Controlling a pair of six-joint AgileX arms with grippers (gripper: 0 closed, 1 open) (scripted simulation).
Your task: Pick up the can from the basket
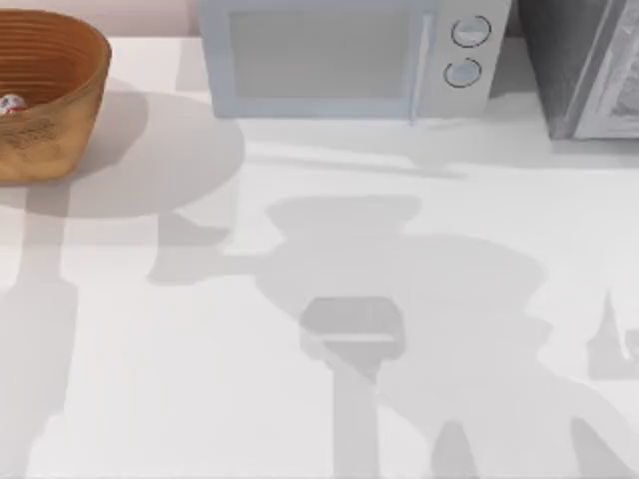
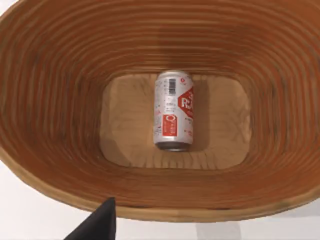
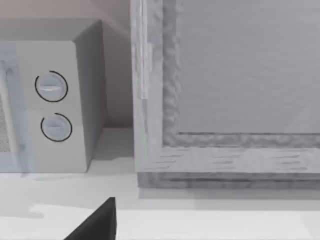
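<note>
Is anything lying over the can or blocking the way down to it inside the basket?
Nothing visible does. In the left wrist view the can lies on its side, alone on the flat bottom of the basket, its upper side uncovered. The basket's ribbed walls ring it but stand apart from it.

One camera hangs high above my table (image 1: pixel 329 399) and looks down at a slant. It sees the basket (image 1: pixel 45 95) at the far left edge, the microwave (image 1: pixel 344 55) at the back, and a grey box (image 1: pixel 584 65) in the back right corner.

The camera on my left wrist sits close over the basket (image 2: pixel 55 90) and looks down into it. The can (image 2: pixel 173 111) lies on its side on the bottom. Both of these views share the basket and the can (image 1: pixel 11 104).

The camera on my right wrist sits low and looks across the table (image 3: pixel 210 220) at the back. It is close to the microwave (image 3: pixel 55 105) and the grey box (image 3: pixel 225 90), which the top camera sees too.
</note>
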